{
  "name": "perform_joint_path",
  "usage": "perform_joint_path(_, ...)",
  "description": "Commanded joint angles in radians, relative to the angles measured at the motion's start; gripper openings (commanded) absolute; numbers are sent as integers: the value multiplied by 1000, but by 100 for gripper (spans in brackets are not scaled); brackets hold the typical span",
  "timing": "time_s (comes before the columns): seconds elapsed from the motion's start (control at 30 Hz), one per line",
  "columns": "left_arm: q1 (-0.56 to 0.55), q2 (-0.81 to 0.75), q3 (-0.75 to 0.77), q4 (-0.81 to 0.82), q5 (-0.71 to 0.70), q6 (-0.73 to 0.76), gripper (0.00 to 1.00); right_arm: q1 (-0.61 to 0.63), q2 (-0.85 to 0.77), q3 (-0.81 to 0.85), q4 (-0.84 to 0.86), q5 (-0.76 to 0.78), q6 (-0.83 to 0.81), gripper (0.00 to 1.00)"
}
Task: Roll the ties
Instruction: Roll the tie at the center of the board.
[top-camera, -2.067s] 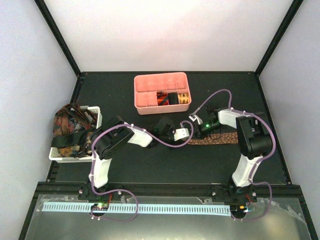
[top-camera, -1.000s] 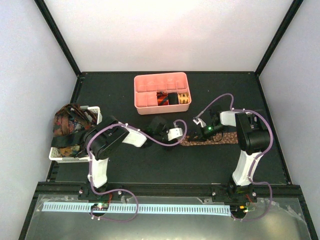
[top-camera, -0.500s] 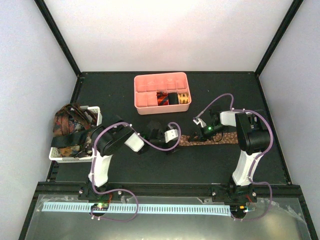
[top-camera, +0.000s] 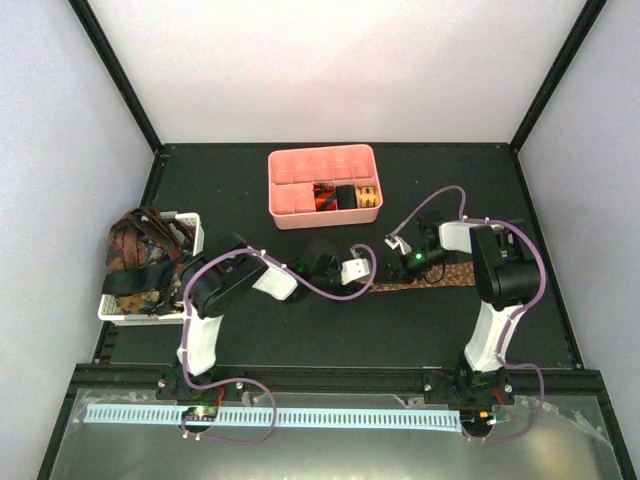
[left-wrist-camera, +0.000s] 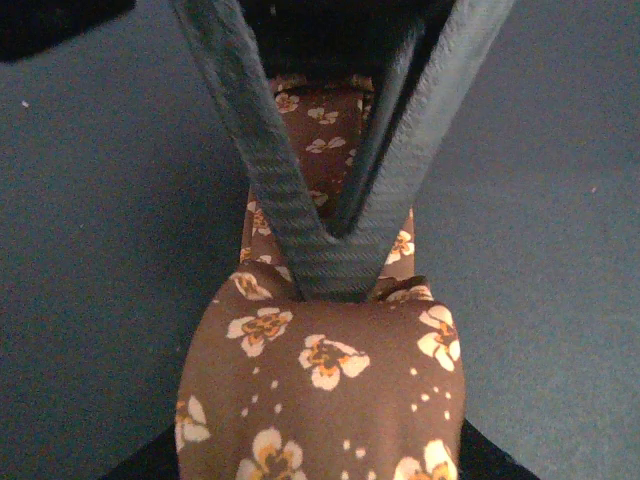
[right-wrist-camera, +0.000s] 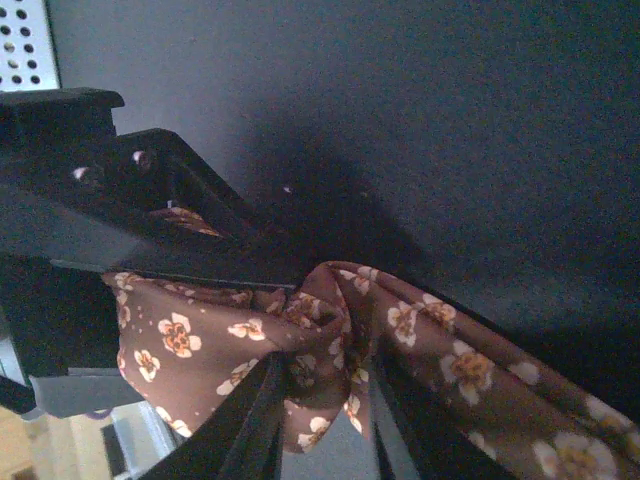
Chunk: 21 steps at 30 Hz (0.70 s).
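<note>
Left wrist, left gripper (left-wrist-camera: 328, 278) pinching brown tie (left-wrist-camera: 320, 385), right wrist, tie bunched inside right gripper (right-wrist-camera: 328, 372), grip unclear

Left arm (top-camera: 225, 285): stretched rightward, wrist low
Left gripper (left-wrist-camera: 325, 275): fingertips pressed together, pinching the brown tie (left-wrist-camera: 320, 370)
Right arm (top-camera: 500, 270): folded, forearm pointing left
Right gripper (right-wrist-camera: 322, 430): fingers slightly parted, tie fold between

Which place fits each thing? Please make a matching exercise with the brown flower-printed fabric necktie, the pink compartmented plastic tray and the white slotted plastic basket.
Things:
1. brown flower-printed fabric necktie
2. pink compartmented plastic tray
3. white slotted plastic basket

Places:
a. left edge of the black table
b. lying on the table's right half
c. far middle of the table

Pairs: 1-b; 2-c; 3-a
</note>
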Motion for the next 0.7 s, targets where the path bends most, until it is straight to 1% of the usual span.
perform_joint_path(0.0,-6,-67,41,-380,-130,91,32,-9,-54,46,-49,62,-58,32)
perform_joint_path(0.1,-9,-78,43,-438,-165,110,32,-15,-118,60,-80,41,-83,41)
perform_joint_path(0.17,-9,-74,42,-442,-183,104,32,-9,-141,39,-66,-1,-58,47)
perform_joint_path(0.27,-10,-54,58,-457,-187,91,33,28,-135,31,-62,-46,-26,48)
perform_joint_path(0.5,-12,-51,67,-473,-188,92,33,88,-52,59,-15,-22,27,47)
perform_joint_path(0.57,-12,-50,68,-472,-185,91,33,95,-37,66,-6,-19,32,41)
perform_joint_path(0.6,-12,-49,69,-473,-183,90,33,97,-34,68,0,-13,36,33)
perform_joint_path(0.67,-12,-47,67,-471,-181,89,33,97,-32,67,3,7,36,10)
